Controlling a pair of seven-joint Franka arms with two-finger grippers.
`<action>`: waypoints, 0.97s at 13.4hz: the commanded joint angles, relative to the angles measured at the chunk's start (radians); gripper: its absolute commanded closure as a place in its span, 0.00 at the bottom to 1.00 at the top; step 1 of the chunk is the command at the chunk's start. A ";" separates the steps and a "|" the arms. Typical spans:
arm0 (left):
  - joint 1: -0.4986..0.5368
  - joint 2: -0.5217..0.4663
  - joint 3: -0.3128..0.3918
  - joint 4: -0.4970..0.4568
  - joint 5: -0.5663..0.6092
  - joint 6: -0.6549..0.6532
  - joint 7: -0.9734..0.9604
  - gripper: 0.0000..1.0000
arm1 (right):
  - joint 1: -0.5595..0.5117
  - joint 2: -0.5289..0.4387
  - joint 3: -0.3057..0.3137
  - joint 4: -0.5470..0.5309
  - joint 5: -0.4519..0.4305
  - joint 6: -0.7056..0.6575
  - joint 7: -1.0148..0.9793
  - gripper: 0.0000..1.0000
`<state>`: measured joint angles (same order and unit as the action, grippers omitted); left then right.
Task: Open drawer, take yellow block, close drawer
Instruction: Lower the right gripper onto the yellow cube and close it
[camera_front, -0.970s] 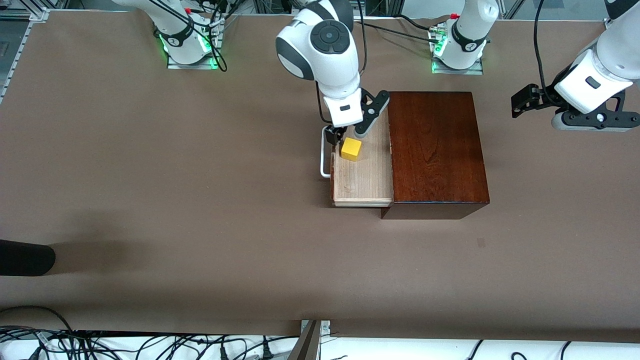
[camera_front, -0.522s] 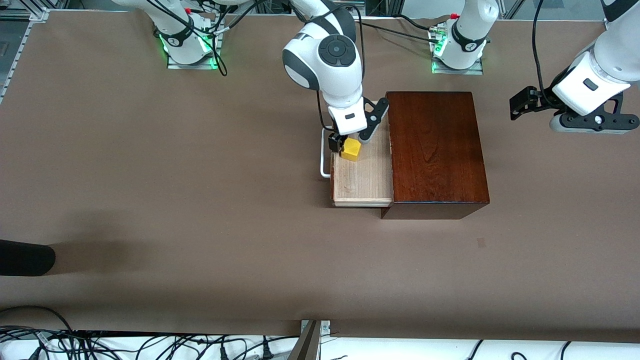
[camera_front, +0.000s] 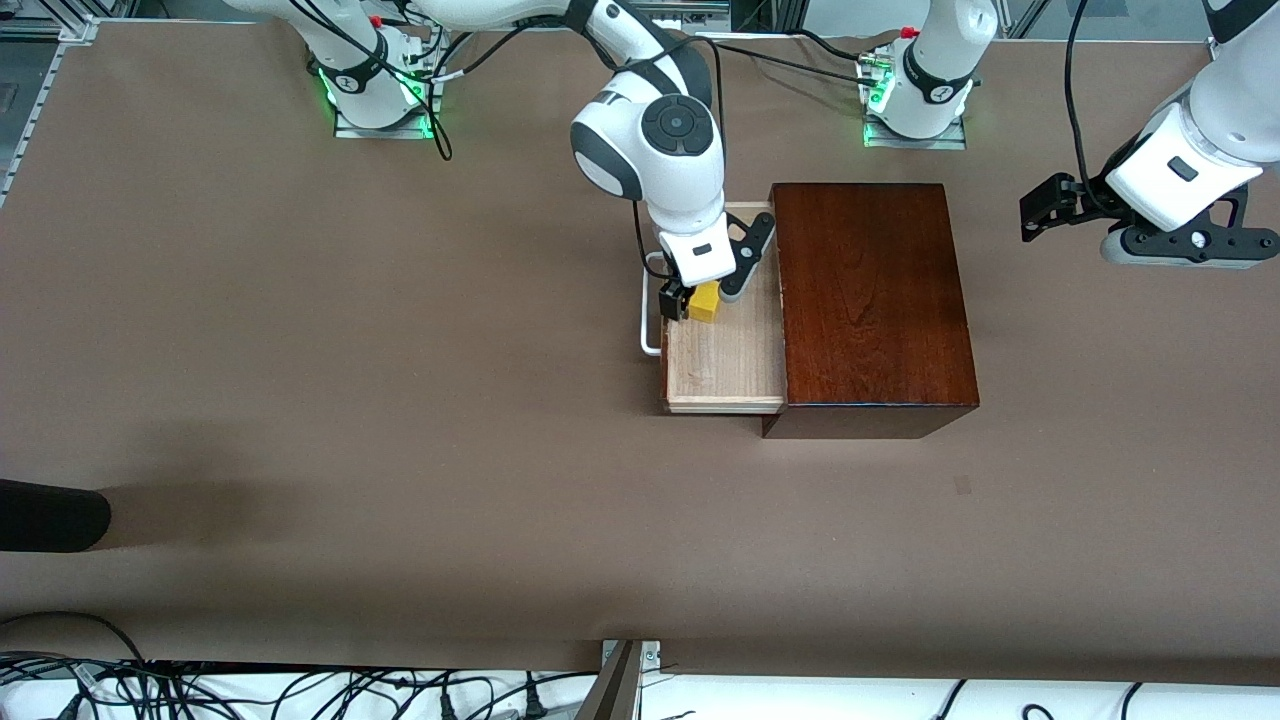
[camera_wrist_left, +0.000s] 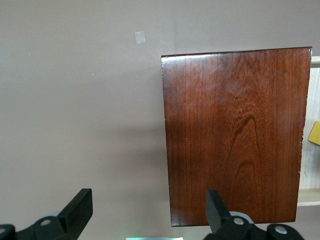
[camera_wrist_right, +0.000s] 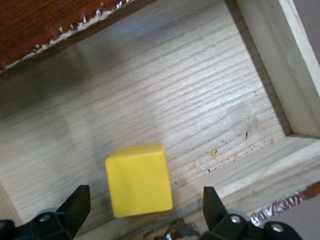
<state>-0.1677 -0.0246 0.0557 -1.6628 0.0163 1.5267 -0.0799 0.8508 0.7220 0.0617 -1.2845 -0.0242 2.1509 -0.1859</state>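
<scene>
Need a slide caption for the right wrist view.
Open right pincer descends toward the yellow block in the open drawer.

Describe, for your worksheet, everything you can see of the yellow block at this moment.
The yellow block is a small, bright yellow cube with plain, smooth faces and slightly rounded edges. It rests flat on the pale wood floor of the open drawer, close to the drawer's front wall. The right gripper is coming down over the drawer with its open fingers above the block; no finger visibly touches it yet. Nothing else lies in the drawer beside it.
</scene>
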 joint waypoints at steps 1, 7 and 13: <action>0.008 0.005 0.000 0.017 -0.012 -0.005 0.022 0.00 | 0.008 0.022 -0.008 0.030 -0.013 0.007 -0.012 0.00; 0.008 0.005 0.000 0.017 -0.012 -0.005 0.022 0.00 | 0.017 0.060 -0.006 0.030 -0.046 0.052 -0.007 0.00; 0.008 0.005 0.000 0.017 -0.012 -0.005 0.022 0.00 | 0.024 0.077 -0.010 0.030 -0.048 0.070 0.002 0.08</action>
<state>-0.1675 -0.0246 0.0564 -1.6628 0.0163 1.5267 -0.0799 0.8658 0.7846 0.0610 -1.2840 -0.0586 2.2232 -0.1892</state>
